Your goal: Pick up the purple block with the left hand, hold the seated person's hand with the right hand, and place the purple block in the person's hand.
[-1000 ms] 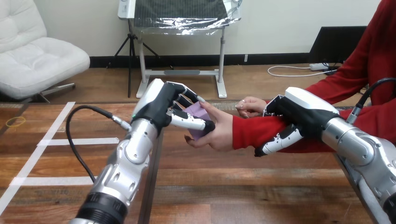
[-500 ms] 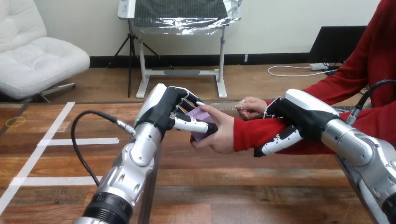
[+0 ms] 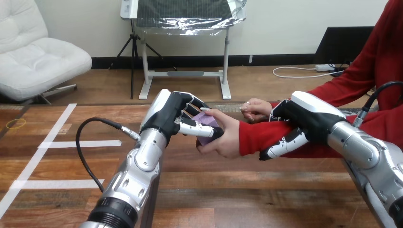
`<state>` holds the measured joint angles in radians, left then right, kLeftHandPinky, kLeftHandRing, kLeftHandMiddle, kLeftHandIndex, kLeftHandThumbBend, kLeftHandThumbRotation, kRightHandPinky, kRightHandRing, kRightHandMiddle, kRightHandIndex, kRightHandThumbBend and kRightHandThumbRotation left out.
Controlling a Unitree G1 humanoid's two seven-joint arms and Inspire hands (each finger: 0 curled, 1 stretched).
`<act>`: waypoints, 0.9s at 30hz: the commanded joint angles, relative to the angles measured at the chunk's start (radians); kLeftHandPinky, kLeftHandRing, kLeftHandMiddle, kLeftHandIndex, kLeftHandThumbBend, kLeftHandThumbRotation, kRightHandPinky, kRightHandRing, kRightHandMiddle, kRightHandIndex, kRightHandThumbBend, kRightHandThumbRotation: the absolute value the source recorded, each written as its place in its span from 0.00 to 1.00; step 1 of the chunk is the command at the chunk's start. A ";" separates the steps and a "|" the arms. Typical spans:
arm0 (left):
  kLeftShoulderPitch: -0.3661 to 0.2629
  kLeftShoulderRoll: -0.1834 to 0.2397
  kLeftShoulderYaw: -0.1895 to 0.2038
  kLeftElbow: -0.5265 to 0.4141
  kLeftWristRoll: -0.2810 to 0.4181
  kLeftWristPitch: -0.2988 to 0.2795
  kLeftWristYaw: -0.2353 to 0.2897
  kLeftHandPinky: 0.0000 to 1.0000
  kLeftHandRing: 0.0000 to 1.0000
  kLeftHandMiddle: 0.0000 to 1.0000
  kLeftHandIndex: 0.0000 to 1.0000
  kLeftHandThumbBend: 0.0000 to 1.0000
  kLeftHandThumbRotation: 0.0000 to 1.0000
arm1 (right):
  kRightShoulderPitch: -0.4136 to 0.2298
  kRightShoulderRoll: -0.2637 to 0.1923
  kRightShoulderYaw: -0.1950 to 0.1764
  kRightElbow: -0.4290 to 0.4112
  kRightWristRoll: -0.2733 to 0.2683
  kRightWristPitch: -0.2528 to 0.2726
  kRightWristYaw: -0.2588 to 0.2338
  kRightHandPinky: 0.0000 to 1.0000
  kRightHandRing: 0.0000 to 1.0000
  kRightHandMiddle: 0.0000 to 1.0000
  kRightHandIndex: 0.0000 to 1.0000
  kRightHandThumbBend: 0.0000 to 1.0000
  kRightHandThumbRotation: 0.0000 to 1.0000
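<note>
Now your left hand (image 3: 173,114) sits a little further right than a second ago, pressing the purple block (image 3: 209,121) deeper into the person's hand (image 3: 227,140) at mid-frame, above the desk (image 3: 237,190). Its fingers and thumb remain curled round the block, and the person's fingers are closing over it too. Your right hand (image 3: 297,121) stays wrapped over the red-sleeved forearm (image 3: 259,135), thumb beneath. You look to be at the handover, with only the release left.
</note>
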<state>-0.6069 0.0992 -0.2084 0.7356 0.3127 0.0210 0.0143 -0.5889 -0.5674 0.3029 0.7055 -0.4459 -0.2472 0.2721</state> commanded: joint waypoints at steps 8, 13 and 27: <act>-0.051 -0.043 -0.022 -0.036 -0.022 -0.014 -0.065 0.43 0.51 0.56 0.53 0.73 0.01 | -0.029 0.050 -0.015 -0.116 0.037 -0.043 0.009 0.29 0.31 0.35 0.36 0.94 0.25; -0.033 -0.038 -0.008 -0.067 -0.040 -0.011 -0.078 0.46 0.57 0.62 0.60 0.75 0.09 | -0.021 0.044 -0.018 -0.119 0.040 -0.045 0.010 0.29 0.32 0.36 0.36 0.94 0.25; 0.025 -0.020 0.025 -0.160 -0.054 -0.031 -0.062 0.47 0.61 0.65 0.70 0.73 0.29 | 0.000 0.032 -0.031 -0.126 0.058 -0.057 0.018 0.31 0.33 0.37 0.38 0.96 0.25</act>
<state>-0.5687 0.0961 -0.1875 0.6611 0.2719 0.0222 -0.0598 -0.5604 -0.5862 0.2851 0.6629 -0.4304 -0.2477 0.2815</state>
